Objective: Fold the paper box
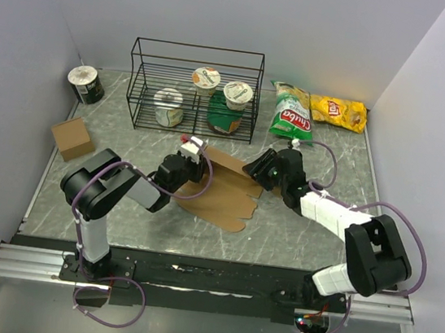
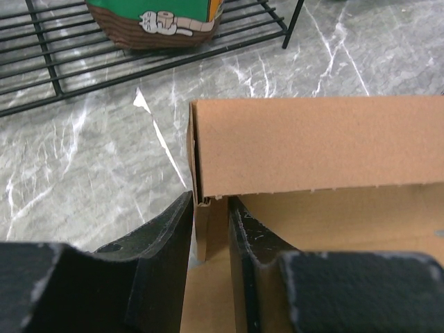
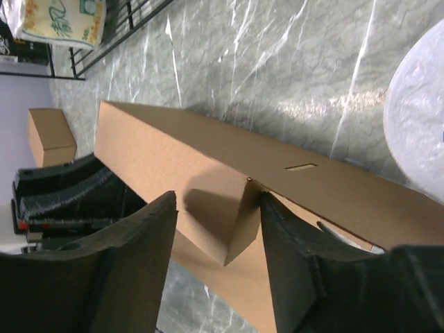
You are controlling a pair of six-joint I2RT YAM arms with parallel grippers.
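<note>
The paper box (image 1: 223,193) is a brown die-cut cardboard sheet lying mid-table, its far long panel (image 2: 319,146) folded up. My left gripper (image 1: 194,150) is at the sheet's far left corner. In the left wrist view its jaws (image 2: 210,205) are pressed on both sides of a small upright end flap (image 2: 211,225). My right gripper (image 1: 256,169) is at the far right corner. Its jaws (image 3: 218,201) stand wide around a bent flap (image 3: 239,222) of the raised panel (image 3: 173,149); the right finger (image 3: 277,229) touches the flap and the left finger (image 3: 149,229) stays apart.
A black wire rack (image 1: 193,89) with several cups and a green jar stands just behind the sheet. A small cube-like cardboard box (image 1: 72,138) sits at the left and a dark can (image 1: 86,84) in the back left corner. Two chip bags (image 1: 291,114) (image 1: 338,111) lie at the back right.
</note>
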